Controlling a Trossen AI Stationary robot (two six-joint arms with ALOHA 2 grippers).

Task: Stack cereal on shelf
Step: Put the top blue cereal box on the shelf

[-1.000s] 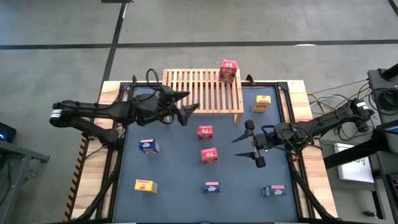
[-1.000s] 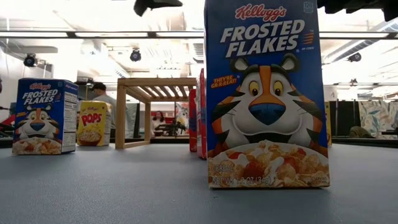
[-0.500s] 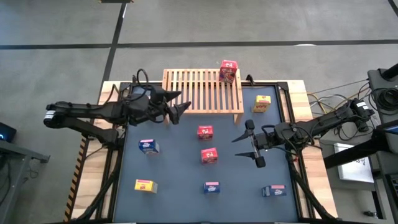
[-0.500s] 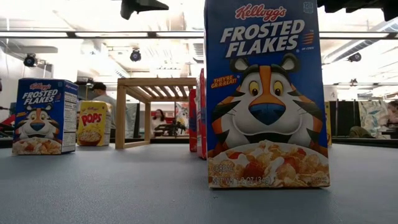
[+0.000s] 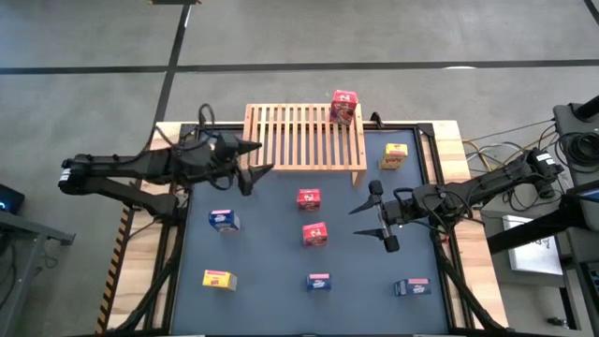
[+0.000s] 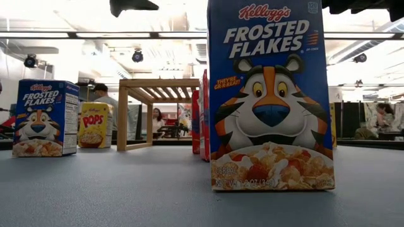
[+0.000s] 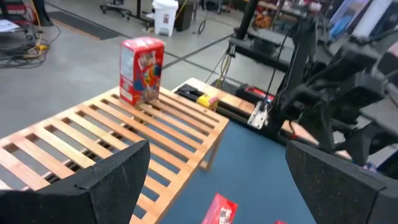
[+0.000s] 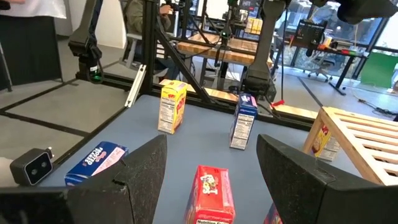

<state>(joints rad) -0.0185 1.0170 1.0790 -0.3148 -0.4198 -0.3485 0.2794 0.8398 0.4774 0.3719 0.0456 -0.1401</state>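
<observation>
Overhead first: left gripper is hanging wide open and empty just off the near left corner of the shelf, with one red box already standing on the slats at the far right corner. A red box is sitting closest to it, a bit toward the table's front, upright, so the left arm looks nearest to that one. Right gripper is also spread open holding nothing, with a red box on the table lying just ahead of its fingers, so I'd guess either could go next. Low view is mostly showing a big blue box blocking things, rack behind it. Left wrist view is looking across the slats at the shelved red box. Right wrist view is putting that red box squarely between its open fingers, upright, narrow side facing.
</observation>
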